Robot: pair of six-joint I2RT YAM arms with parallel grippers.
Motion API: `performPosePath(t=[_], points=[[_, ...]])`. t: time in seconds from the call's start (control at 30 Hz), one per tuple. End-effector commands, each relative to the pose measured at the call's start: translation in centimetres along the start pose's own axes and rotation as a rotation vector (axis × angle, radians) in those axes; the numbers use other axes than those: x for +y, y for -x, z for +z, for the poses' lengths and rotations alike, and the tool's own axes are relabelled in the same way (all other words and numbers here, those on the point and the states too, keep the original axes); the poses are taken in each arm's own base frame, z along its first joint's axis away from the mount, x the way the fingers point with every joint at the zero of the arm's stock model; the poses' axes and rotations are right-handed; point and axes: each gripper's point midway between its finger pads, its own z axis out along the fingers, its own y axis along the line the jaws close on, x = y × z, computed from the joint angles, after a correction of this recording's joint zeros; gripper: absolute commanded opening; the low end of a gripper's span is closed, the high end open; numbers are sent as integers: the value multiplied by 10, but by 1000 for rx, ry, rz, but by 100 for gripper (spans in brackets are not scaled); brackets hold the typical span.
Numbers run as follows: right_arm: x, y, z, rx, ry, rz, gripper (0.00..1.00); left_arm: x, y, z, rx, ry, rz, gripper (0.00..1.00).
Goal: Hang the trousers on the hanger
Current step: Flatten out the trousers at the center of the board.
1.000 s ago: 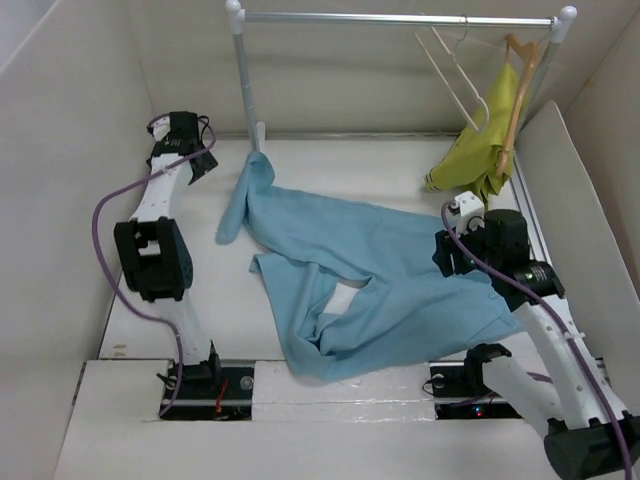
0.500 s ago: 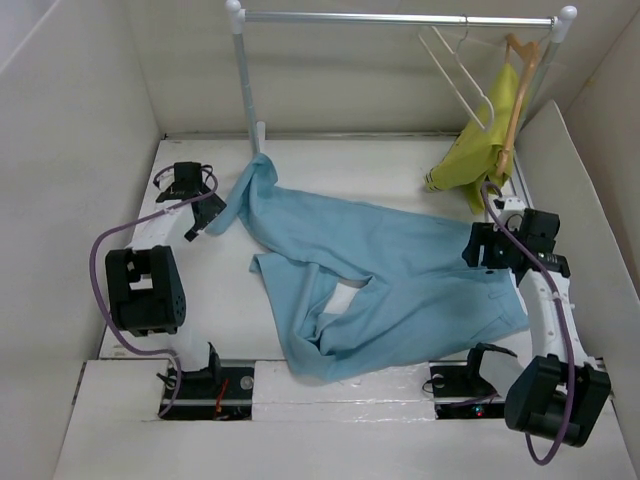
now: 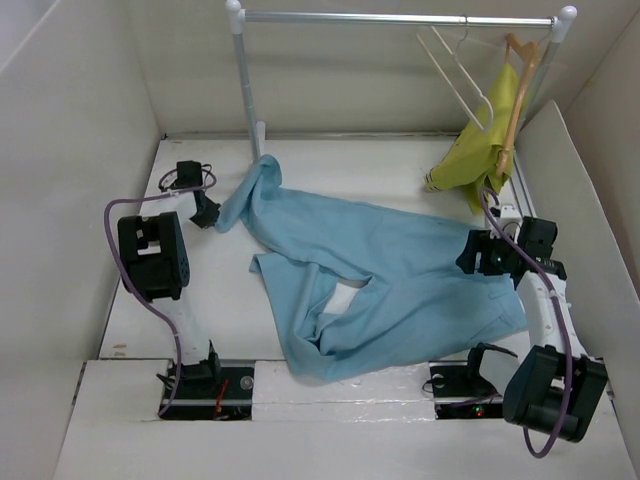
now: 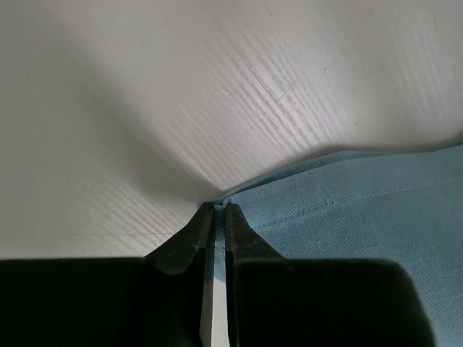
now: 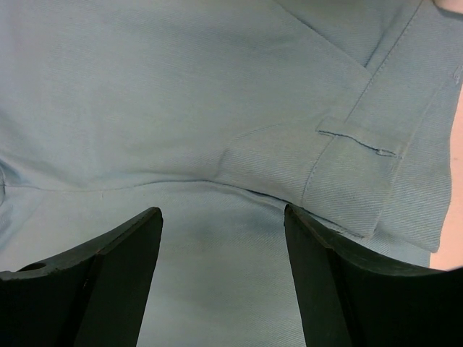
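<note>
The light blue trousers (image 3: 380,270) lie spread across the table, one leg reaching toward the back left. My left gripper (image 3: 207,212) sits at that leg's end, low on the table. In the left wrist view its jaws (image 4: 215,210) are shut, with the hem of the trousers (image 4: 362,210) pinched between them. My right gripper (image 3: 478,255) hovers over the waist end at the right. It is open (image 5: 223,211), fingers spread just above the trousers (image 5: 181,94) near a belt loop. The cream-white hanger (image 3: 458,70) hangs on the rail at the back right.
A metal rail (image 3: 400,17) on a white post (image 3: 245,80) spans the back. A tan wooden hanger (image 3: 517,80) holds a yellow-green garment (image 3: 480,150) beside the cream one. White walls close in on both sides, and the right wall is close to my right arm.
My left gripper dropped to the leg end and closed on the hem, bunching it slightly. My right gripper moved right to the waistband and opened wider.
</note>
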Motion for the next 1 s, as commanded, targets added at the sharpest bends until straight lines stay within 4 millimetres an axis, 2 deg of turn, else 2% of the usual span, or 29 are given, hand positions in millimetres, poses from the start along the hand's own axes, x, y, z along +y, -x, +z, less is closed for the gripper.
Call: performPosePath(t=[0.0,0.03,0.07,0.13,0.17,0.23,0.37,0.4,0.43,0.47,0.53,0.57,0.6,0.63,0.73,0.77,0.8,0.87,0.93,0.97], points=[[-4,15,5,-62,17,-2,73,1,11,-5,-4,28,-37,0],[-5,17,5,-67,12,1,73,0,22,-13,-27,12,-44,0],[-7,18,5,-70,-1,9,73,-10,43,-37,-101,-29,-45,0],[-9,26,7,-104,-12,26,73,-15,60,-64,-173,-64,-43,0],[-9,29,8,-111,-8,47,73,-18,72,-89,-235,-96,-58,0],[-8,34,11,-130,4,56,73,-16,76,-106,-273,-118,-94,0],[-11,40,9,-144,-19,58,73,16,76,-136,-341,-84,-156,0],[-17,38,6,-143,-48,63,73,26,81,-141,-364,-63,-178,0],[-20,38,6,-140,-62,64,73,46,95,-148,-411,-18,-221,0],[-21,35,7,-132,-70,72,74,54,108,-172,-466,-19,-259,0],[-24,31,13,-123,-73,91,74,60,131,-205,-584,-27,-281,0],[-24,30,15,-122,-69,116,74,67,152,-235,-713,-15,-282,0],[-23,34,19,-136,-53,126,74,71,157,-242,-747,-3,-292,0],[-24,32,25,-126,-46,145,74,80,160,-243,-769,51,-303,0],[-27,42,29,-135,-42,165,75,89,142,-205,-656,151,-258,0],[-28,46,28,-142,-48,157,75,99,125,-182,-583,211,-242,1],[-33,46,26,-131,-78,157,75,105,116,-173,-555,235,-280,9],[-43,56,16,-150,-129,145,75,118,96,-156,-491,273,-277,14],[-58,56,10,-152,-189,162,75,120,92,-157,-495,267,-298,30],[-71,52,7,-149,-223,190,75,120,94,-164,-516,244,-309,42]])
